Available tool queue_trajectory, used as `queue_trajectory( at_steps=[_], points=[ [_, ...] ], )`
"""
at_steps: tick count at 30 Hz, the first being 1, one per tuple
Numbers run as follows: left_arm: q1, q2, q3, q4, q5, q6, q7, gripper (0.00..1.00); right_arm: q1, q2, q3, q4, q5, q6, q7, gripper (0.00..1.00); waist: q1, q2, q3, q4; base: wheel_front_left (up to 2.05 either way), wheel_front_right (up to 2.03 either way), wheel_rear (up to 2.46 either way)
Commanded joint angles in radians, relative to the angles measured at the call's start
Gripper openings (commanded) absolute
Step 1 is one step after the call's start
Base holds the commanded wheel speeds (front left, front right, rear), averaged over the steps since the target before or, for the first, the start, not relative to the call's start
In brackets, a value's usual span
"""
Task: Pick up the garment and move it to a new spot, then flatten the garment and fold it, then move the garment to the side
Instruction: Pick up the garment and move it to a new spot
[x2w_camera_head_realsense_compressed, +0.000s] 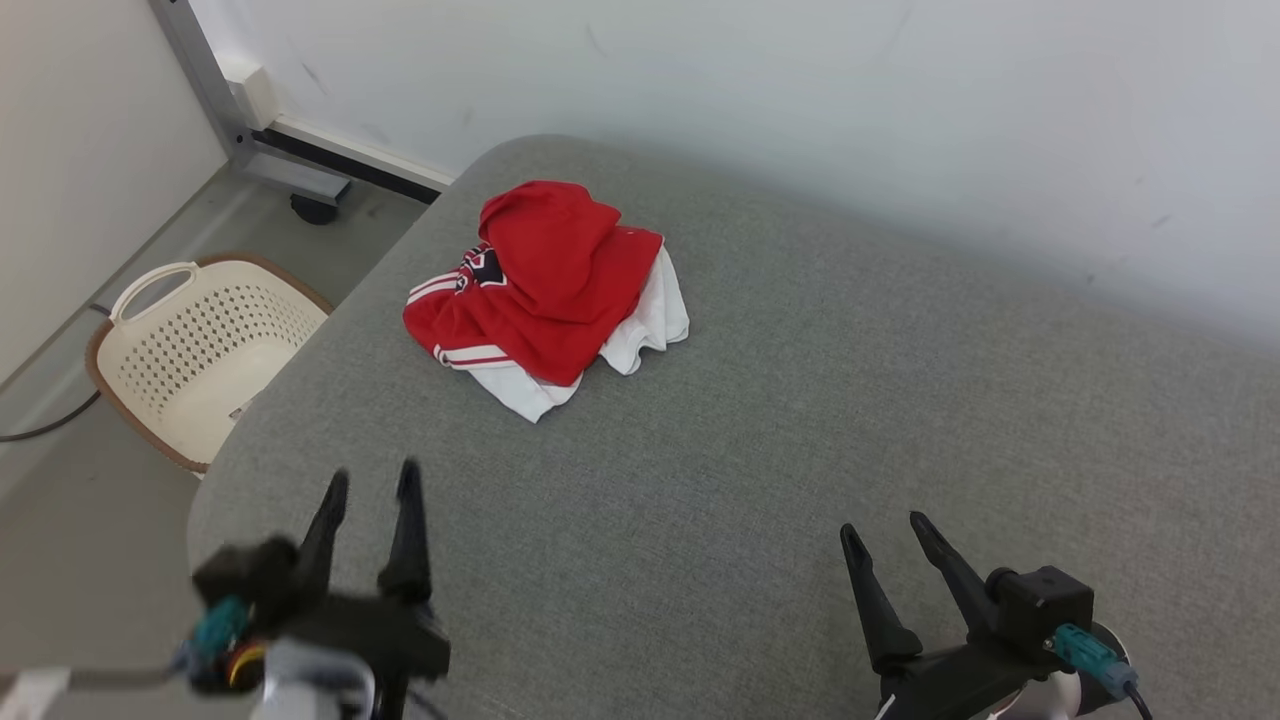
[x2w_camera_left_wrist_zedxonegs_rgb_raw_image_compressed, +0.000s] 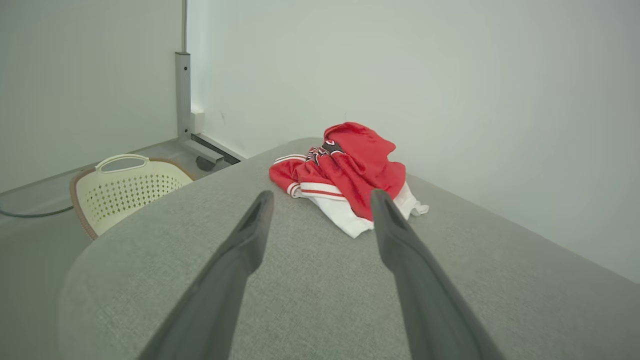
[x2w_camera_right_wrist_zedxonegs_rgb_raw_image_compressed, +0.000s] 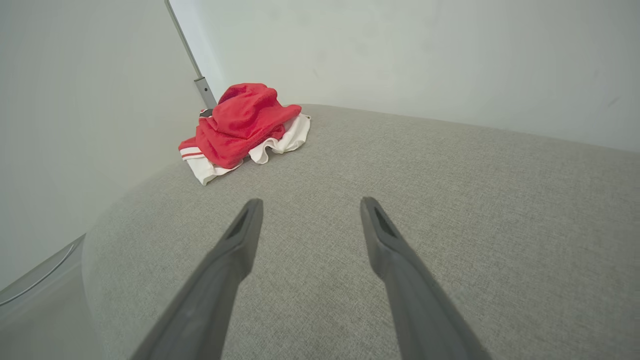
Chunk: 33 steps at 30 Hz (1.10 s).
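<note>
A crumpled red and white garment (x2w_camera_head_realsense_compressed: 545, 290) lies in a heap on the grey upholstered surface (x2w_camera_head_realsense_compressed: 800, 420), toward its far left corner. It also appears ahead of the fingers in the left wrist view as the garment (x2w_camera_left_wrist_zedxonegs_rgb_raw_image_compressed: 350, 170), and off to the upper left in the right wrist view as the garment (x2w_camera_right_wrist_zedxonegs_rgb_raw_image_compressed: 240, 127). My left gripper (x2w_camera_head_realsense_compressed: 372, 485) hovers open over the near left part of the surface, well short of the garment. My right gripper (x2w_camera_head_realsense_compressed: 885, 525) is open at the near right, with nothing between its fingers.
A cream perforated laundry basket (x2w_camera_head_realsense_compressed: 195, 345) stands on the floor left of the grey surface. A grey metal frame leg with a caster (x2w_camera_head_realsense_compressed: 290, 180) stands at the back left. A pale wall (x2w_camera_head_realsense_compressed: 800, 100) runs just behind the surface.
</note>
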<state>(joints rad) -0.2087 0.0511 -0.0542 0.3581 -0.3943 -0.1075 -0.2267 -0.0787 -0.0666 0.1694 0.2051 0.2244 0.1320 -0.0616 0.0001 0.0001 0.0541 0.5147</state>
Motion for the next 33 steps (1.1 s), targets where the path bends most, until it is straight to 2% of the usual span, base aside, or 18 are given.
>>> queue_trajectory(
  at_steps=[1, 6, 8, 15, 22, 26, 30, 33],
  points=[
    [-0.048, -0.001, -0.006, 0.032, -0.012, -0.006, 0.018, 1.0, 0.014, -0.007, 0.0, -0.008, -0.01, -0.002, 0.004, 1.0, -0.0001, -0.0001, 0.006, -0.005, 0.0, 0.0, 0.0],
    [-0.291, -0.001, -0.032, 0.275, -0.131, -0.015, 0.156, 1.0, 0.043, -0.021, 0.002, -0.072, -0.029, -0.002, 0.045, 1.0, -0.0001, -0.0001, 0.03, -0.027, 0.0, 0.0, 0.0],
    [-0.369, 0.011, -0.015, 0.355, -0.153, -0.016, 0.187, 1.0, 0.047, -0.028, 0.015, -0.115, -0.039, -0.002, 0.075, 1.0, -0.0001, -0.0001, 0.056, -0.067, 0.0, 0.0, 0.0],
    [-0.584, 0.068, 0.017, 0.523, -0.2, -0.021, 0.215, 1.0, 0.045, -0.084, 0.011, -0.285, -0.078, -0.002, 0.177, 1.0, -0.0001, -0.0001, 0.202, -0.2, 0.0, 0.0, 0.0],
    [-0.715, 0.106, 0.042, 0.645, -0.238, -0.019, 0.238, 1.0, 0.054, -0.117, -0.023, -0.433, -0.096, -0.002, 0.238, 1.0, -0.0001, -0.0001, 0.324, -0.27, 0.0, 0.0, 0.0],
    [-0.771, 0.128, 0.031, 0.724, -0.214, 0.025, 0.236, 1.0, 0.054, -0.123, -0.032, -0.49, -0.104, -0.002, 0.253, 1.0, -0.0001, -0.0001, 0.38, -0.29, 0.0, 0.0, 0.0],
    [-0.791, 0.158, 0.015, 0.789, -0.183, 0.092, 0.236, 1.0, 0.06, -0.125, -0.025, -0.504, -0.102, -0.002, 0.258, 1.0, -0.0001, -0.0001, 0.393, -0.307, 0.0, 0.0, 0.0],
    [-0.797, 0.17, 0.006, 0.825, -0.168, 0.123, 0.225, 1.0, 0.061, -0.124, -0.025, -0.508, -0.099, -0.002, 0.261, 1.0, -0.0001, -0.0001, 0.394, -0.315, 0.0, 0.0, 0.0]
  ],
)
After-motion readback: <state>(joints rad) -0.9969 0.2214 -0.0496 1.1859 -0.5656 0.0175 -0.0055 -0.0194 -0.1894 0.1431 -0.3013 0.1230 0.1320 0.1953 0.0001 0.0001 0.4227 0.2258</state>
